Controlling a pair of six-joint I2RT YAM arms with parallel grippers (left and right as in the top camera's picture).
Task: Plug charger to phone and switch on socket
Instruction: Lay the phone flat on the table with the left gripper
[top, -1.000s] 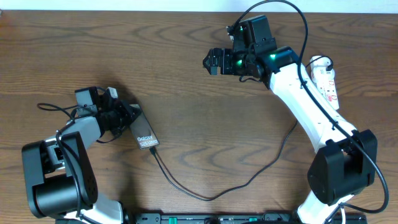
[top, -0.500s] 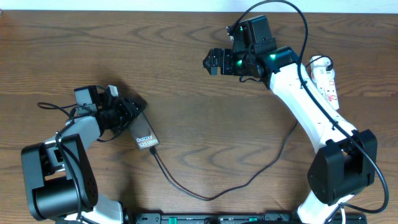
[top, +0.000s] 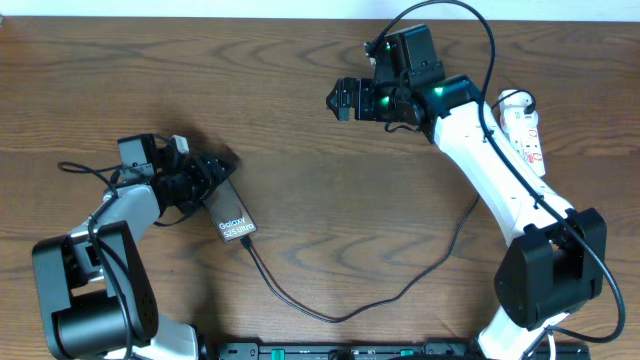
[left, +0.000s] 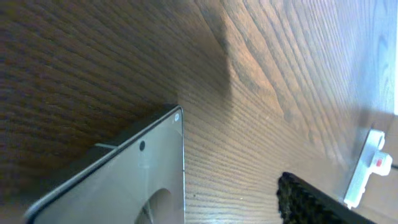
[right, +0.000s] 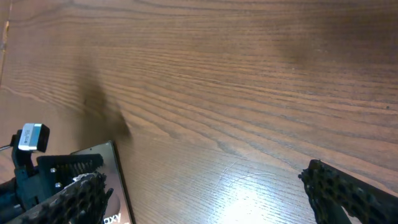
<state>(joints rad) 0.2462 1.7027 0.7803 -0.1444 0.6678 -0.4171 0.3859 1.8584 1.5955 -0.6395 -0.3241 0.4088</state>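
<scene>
**Wood, gloss and knurled rubber**

The table (top: 300, 130) under me is brown wood with a fine, ridged grain and a soft sheen where light strikes it. The phone (top: 232, 214) has a smooth, glossy face; up close it mirrors like glass (left: 149, 186). The charger (top: 330, 312) looks like matt black rubbery cable. The socket (top: 526, 128) is smooth white plastic. My finger pads (left: 308, 202) are matt black and roughly knurled. My right arm's shell (top: 490, 165) is smooth white plastic, slightly shiny.
</scene>
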